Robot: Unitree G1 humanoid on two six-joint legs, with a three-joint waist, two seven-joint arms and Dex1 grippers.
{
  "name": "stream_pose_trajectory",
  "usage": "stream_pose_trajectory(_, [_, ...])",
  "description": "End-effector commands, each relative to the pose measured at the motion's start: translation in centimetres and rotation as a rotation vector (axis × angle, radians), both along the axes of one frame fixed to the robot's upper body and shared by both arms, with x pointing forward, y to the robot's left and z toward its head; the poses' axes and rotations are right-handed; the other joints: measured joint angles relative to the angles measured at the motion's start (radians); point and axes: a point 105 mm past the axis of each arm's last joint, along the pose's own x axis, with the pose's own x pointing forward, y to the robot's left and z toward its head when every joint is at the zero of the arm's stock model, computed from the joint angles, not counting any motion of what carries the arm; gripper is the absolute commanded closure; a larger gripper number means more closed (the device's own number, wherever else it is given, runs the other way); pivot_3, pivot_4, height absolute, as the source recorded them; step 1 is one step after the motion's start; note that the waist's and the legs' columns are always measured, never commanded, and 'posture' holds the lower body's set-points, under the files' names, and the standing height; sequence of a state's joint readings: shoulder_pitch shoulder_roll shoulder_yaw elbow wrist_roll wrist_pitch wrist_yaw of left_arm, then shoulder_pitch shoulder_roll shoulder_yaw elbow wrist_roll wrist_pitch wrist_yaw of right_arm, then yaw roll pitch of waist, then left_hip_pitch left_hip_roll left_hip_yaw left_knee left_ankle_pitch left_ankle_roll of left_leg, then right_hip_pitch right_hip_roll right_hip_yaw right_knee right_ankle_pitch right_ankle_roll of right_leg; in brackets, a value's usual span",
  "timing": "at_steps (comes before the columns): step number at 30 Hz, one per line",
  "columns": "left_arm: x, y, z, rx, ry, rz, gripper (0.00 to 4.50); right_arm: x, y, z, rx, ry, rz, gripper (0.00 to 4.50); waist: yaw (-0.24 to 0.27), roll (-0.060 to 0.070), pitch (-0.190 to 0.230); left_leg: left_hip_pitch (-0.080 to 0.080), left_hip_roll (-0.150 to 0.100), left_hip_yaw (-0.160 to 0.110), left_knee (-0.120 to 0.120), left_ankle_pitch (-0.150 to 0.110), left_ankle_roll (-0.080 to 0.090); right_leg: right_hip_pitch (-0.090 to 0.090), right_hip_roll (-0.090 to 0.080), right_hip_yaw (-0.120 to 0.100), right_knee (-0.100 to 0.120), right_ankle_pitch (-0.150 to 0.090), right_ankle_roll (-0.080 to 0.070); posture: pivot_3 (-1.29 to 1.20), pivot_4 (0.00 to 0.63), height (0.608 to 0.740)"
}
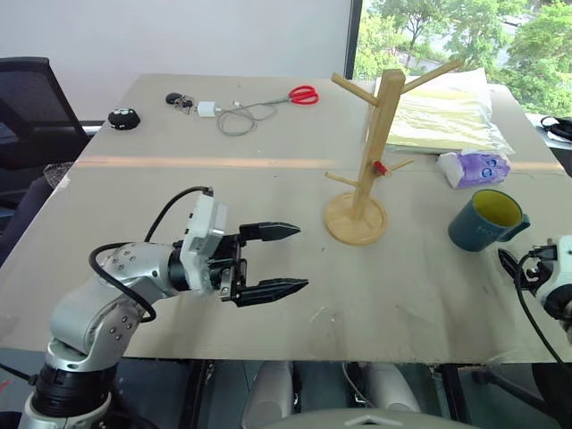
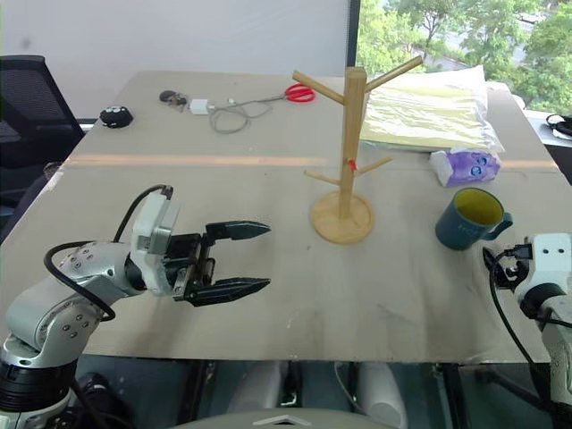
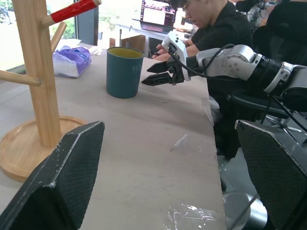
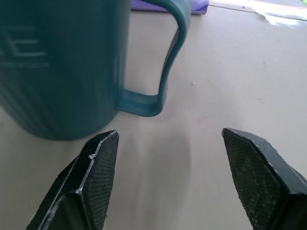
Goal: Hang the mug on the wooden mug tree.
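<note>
The dark teal mug (image 1: 485, 221) with a yellow-green inside stands upright on the table at the right, its loop handle (image 4: 165, 72) turned toward my right gripper (image 4: 170, 136). That gripper is open, its fingertips just short of the handle and touching nothing. Left of the mug stands the wooden mug tree (image 1: 371, 152), on a round base and with a red mark on one peg. My left gripper (image 1: 302, 258) is open and empty above the table, pointing toward the tree's base from its near left.
A purple tissue pack (image 1: 474, 167) and a yellow-green plastic sleeve (image 1: 442, 116) lie behind the mug. Red scissors (image 1: 302, 94), a cable with charger (image 1: 228, 114), keys (image 1: 179, 100) and a black round object (image 1: 123, 118) sit at the far left. A seated person (image 3: 216, 24) is beyond the table's right end.
</note>
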State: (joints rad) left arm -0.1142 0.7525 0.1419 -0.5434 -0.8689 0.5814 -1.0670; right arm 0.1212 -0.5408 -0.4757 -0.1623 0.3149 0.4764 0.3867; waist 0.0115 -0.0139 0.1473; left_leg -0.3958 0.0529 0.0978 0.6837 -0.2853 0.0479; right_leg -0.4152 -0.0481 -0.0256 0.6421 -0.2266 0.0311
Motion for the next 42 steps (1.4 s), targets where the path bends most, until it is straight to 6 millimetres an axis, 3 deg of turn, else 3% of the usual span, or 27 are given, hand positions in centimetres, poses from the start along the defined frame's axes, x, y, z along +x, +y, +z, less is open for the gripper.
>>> stream_pose_trajectory(1, [-0.8,-0.5,0.7,-0.01,-0.04,-0.018,0.0,1.2,-0.5,1.4,-0.02,-0.073,-0.004,1.39,0.0,0.0,0.0,0.0,0.0,0.0,0.0,0.0,0.0,0.0,0.0,0.0,0.0,0.0,0.0,0.0,0.15,0.74])
stream_pose_trajectory(3, [-0.9,-0.4,0.7,-0.01,-0.041,-0.011,0.0,1.5,-0.4,1.6,-0.019,-0.082,0.0,1.94,-0.001,0.0,0.0,0.001,0.0,0.0,0.0,0.0,0.0,0.0,0.0,0.001,0.001,0.0,0.0,0.0,0.15,0.74])
stream_pose_trajectory(5, [-0.9,-0.3,0.7,-0.008,-0.042,-0.005,0.0,1.7,-0.1,1.7,-0.019,-0.086,0.013,2.89,-0.001,0.0,0.0,0.001,0.0,0.0,0.0,0.0,0.0,0.0,0.001,0.0,0.001,0.0,0.0,0.0,0.15,0.74])
stream_pose_trajectory(14, [-1.0,0.0,0.6,-0.002,-0.048,0.014,0.0,1.8,1.0,2.5,0.009,-0.099,0.049,2.89,0.0,0.0,0.0,0.0,0.001,0.0,0.0,0.002,-0.004,0.0,0.001,0.001,0.0,0.0,0.0,0.0,0.15,0.74])
stream_pose_trajectory(21, [-2.2,-0.3,0.5,-0.008,-0.052,-0.013,0.0,3.1,1.9,2.7,0.014,-0.109,0.056,2.89,-0.004,0.0,0.0,0.001,0.001,0.0,0.0,0.0,-0.001,0.0,0.001,0.001,0.001,0.0,0.0,0.0,0.15,0.74])
stream_pose_trajectory(24, [-2.6,-0.5,0.8,-0.022,-0.052,-0.035,0.0,3.5,2.1,2.8,0.012,-0.118,0.055,3.56,-0.004,0.0,0.0,0.001,0.001,0.0,0.0,0.0,-0.001,0.0,0.001,0.001,0.001,0.0,0.0,0.0,0.15,0.74])
stream_pose_trajectory(26, [-2.9,-0.6,1.0,-0.031,-0.05,-0.045,0.0,3.8,2.2,3.0,0.013,-0.128,0.056,4.46,-0.001,0.0,0.0,0.0,0.001,0.0,0.0,0.001,-0.001,0.0,0.001,0.001,0.001,0.0,0.0,0.0,0.15,0.74])
stream_pose_trajectory(35, [-2.2,-0.8,1.5,-0.104,-0.043,-0.016,0.0,4.0,2.5,3.8,0.005,-0.147,0.078,4.46,0.0,0.0,0.0,0.0,0.0,0.0,0.0,0.001,-0.001,0.0,0.001,0.001,0.0,0.0,0.0,0.0,0.15,0.74])
stream_pose_trajectory(42, [-0.5,0.2,2.2,-0.17,-0.067,0.09,0.0,3.2,3.9,6.0,0.056,-0.229,0.154,4.46,0.0,0.0,0.0,0.0,0.001,0.0,0.0,0.001,-0.002,0.0,0.001,0.001,0.001,0.001,0.0,0.0,0.15,0.74])
